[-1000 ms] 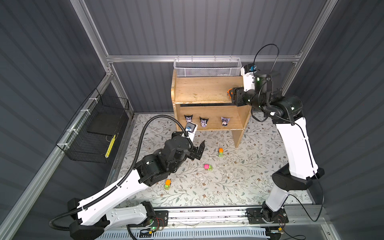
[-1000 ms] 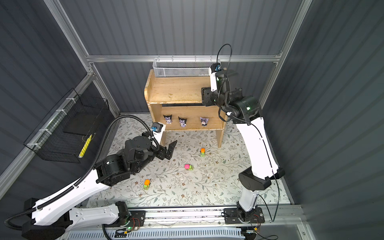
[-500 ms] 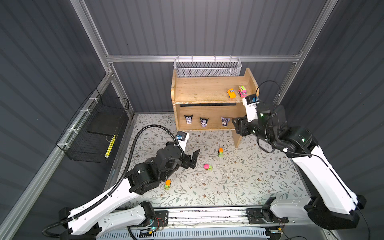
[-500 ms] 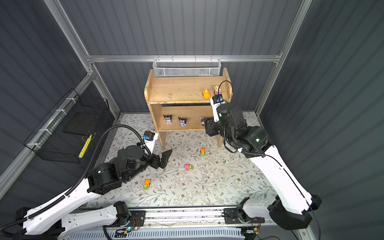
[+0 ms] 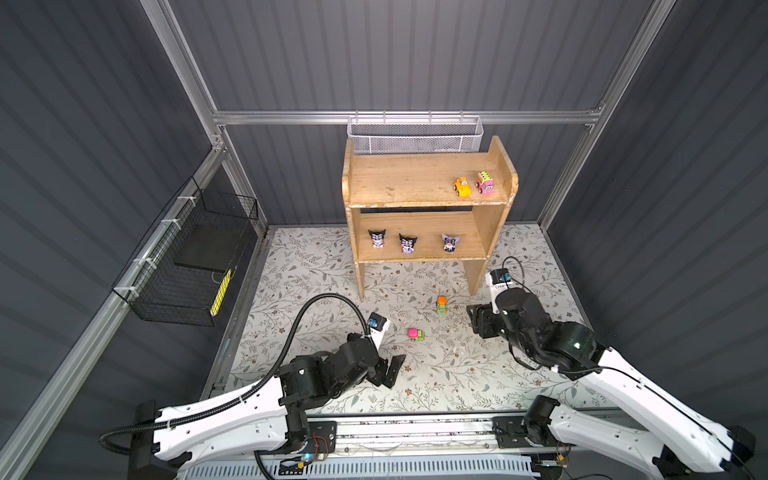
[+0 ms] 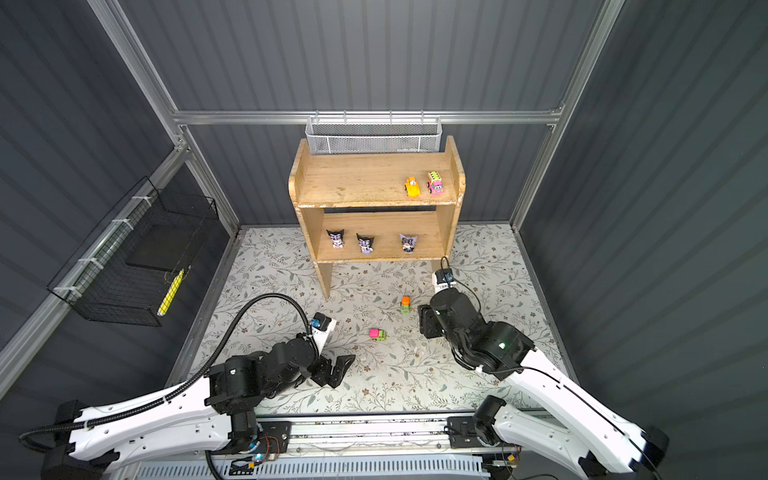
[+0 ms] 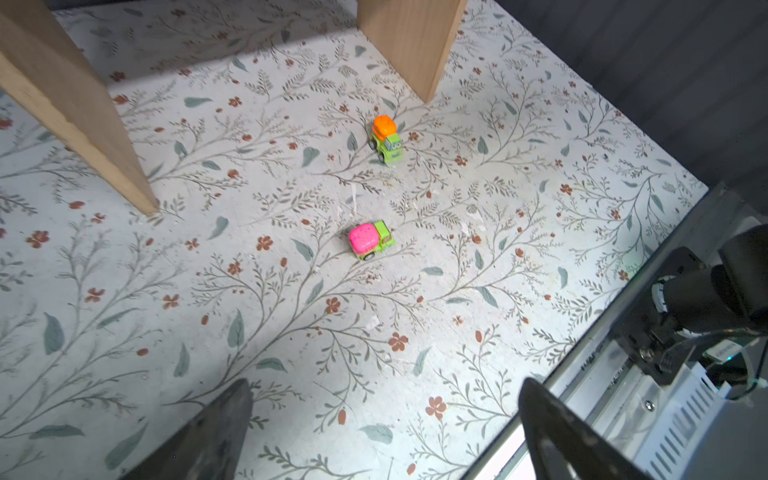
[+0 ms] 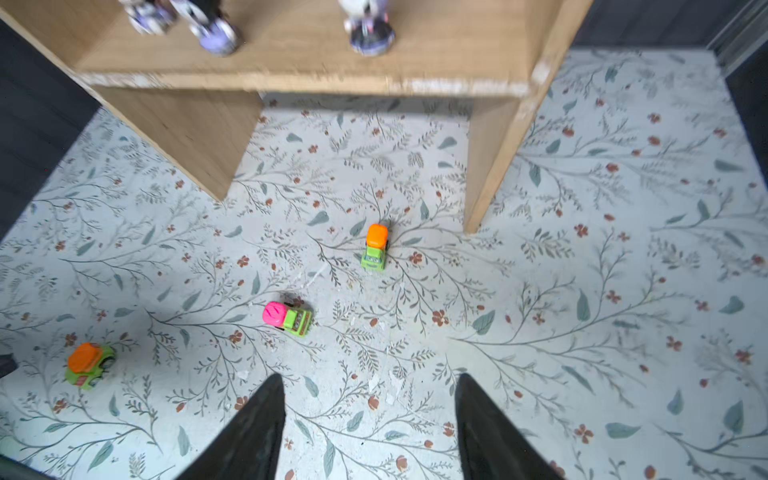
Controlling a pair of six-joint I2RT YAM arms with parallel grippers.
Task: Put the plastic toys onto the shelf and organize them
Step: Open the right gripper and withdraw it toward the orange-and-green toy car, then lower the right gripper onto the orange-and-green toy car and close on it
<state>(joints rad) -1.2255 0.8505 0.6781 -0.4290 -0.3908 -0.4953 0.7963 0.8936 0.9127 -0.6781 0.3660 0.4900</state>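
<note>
Eight toys are in sight: five on the wooden shelf (image 5: pixel 395 183) and three on the floral mat (image 5: pixel 307 266). At far left we see a black wire basket (image 5: pixel 187 266) on the side rail, well apart from everything else. Next comes the left gripper (image 7: pixel 384 384), low over the mat with its fingers spread wide and nothing between them. A round orange-and-green car (image 8: pixel 87 365) sits on the mat close to that arm; we find it only in the right wrist view. On the shelf's lower tier three pointy-eared figurines stand upright in a row: the left figurine (image 5: pixel 377 238), the middle figurine (image 5: pixel 407 243) and, set further off, the lilac figurine (image 5: pixel 451 242). In front of the shelf, a pink-and-green car (image 5: pixel 416 334) and an orange-and-green truck (image 5: pixel 441 305) rest on the mat, near each other but not touching. On the top tier's right end a yellow car (image 5: pixel 462 186) stands just beside a pink car (image 5: pixel 485 183). The right gripper (image 8: pixel 369 376) hovers near the truck, jaws parted and empty.
</note>
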